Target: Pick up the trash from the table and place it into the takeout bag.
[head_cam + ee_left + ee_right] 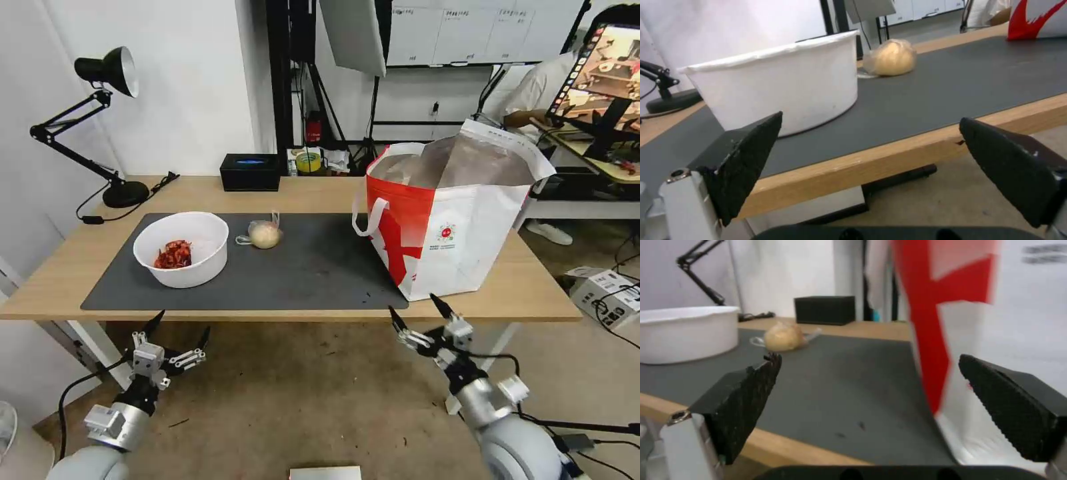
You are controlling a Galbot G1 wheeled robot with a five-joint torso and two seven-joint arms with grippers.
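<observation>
Both claws gape in front of table (60, 280); takeout bag (460, 220) upright.

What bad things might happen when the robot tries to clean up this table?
The white bowl holds loose red scraps; tipped on the way, they might spill onto the dark mat. The takeout bag looks soft, so a bump might fold its mouth. The small clear bag could slip from the fingers.

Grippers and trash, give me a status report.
Left gripper and right gripper open, in front of the table edge. Bowl and small bag on the mat. Takeout bag open, path unobstructed.
</observation>
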